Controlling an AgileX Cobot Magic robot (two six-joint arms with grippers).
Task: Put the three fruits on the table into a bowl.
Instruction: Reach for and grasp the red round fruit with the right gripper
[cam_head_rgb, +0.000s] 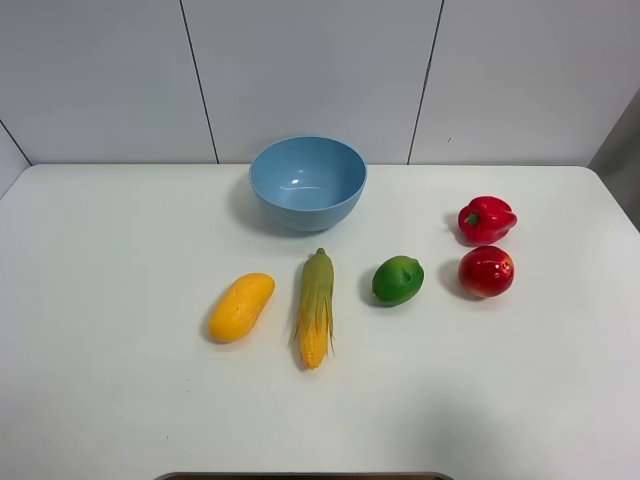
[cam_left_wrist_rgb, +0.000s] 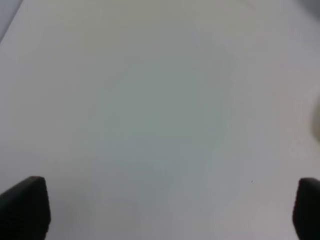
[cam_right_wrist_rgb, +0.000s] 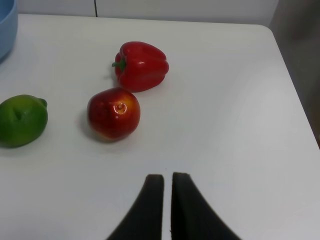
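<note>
Start stage: mango (cam_head_rgb: 241, 306), lime (cam_head_rgb: 398, 280), apple (cam_head_rgb: 486, 271) outside bowl (cam_head_rgb: 307, 183), from its 7 to 4 o'clock; left jaws spread, right jaws closed, both empty. Next, likely: right jaws open over apple.

Bright, even light w/ soft shadows; glare spot on apple (cam_right_wrist_rgb: 114, 114); left wrist view v. blurry.

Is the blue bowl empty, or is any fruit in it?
Empty: the bowl shows only bare blue inside; the mango, lime and apple all lie on the table.
</note>
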